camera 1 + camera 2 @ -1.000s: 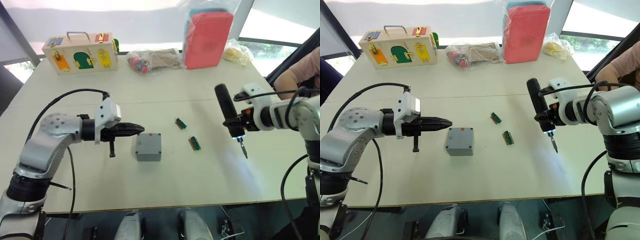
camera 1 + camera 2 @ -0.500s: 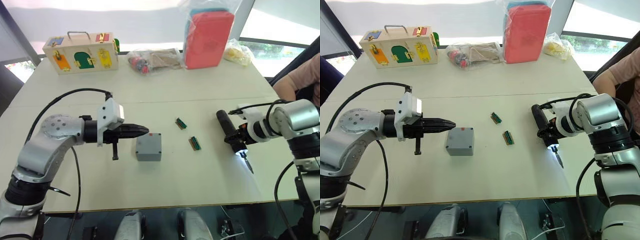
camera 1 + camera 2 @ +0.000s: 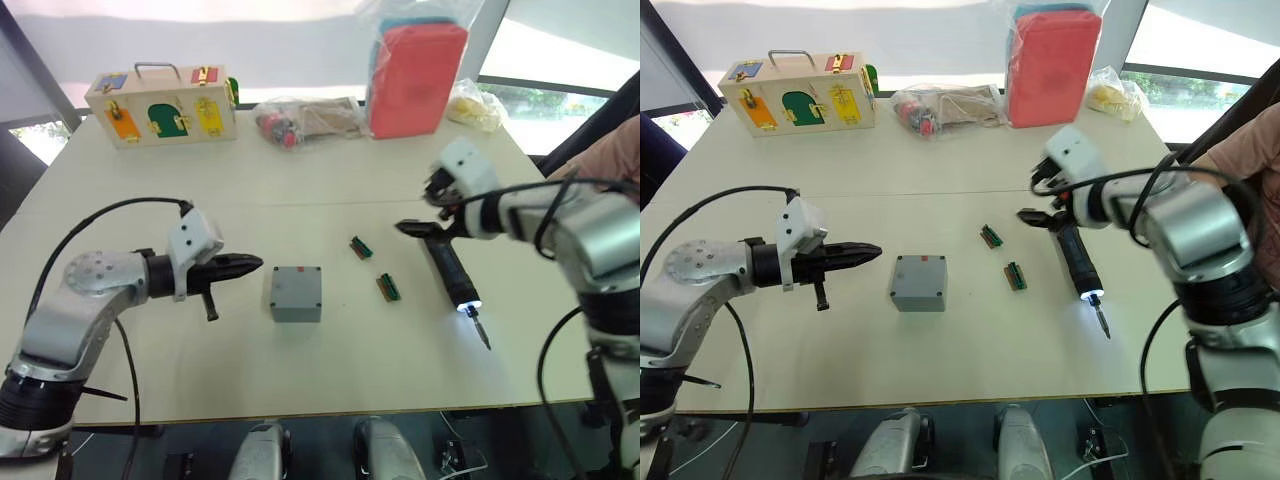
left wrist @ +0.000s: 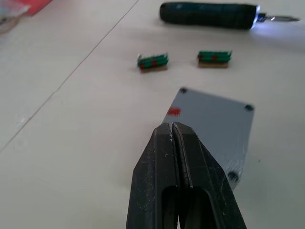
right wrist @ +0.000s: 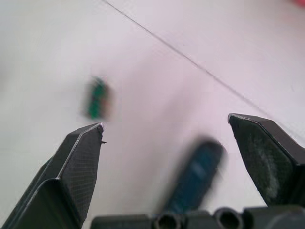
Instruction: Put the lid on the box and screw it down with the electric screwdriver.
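On the table [image 3: 330, 400]: one box [image 3: 296, 293], one electric screwdriver [image 3: 449, 272], two green connectors [image 3: 389, 287]; left claw [image 3: 252, 264] clenched, right claw [image 3: 412, 229] released.

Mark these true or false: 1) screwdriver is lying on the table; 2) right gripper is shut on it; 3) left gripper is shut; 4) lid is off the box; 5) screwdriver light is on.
1) True: the electric screwdriver lies on the table.
2) False: the right gripper is open and apart from the tool.
3) True: the left gripper has its fingers pressed together, holding nothing.
4) False: the lid sits on the box.
5) True: a light glows at its tip end.
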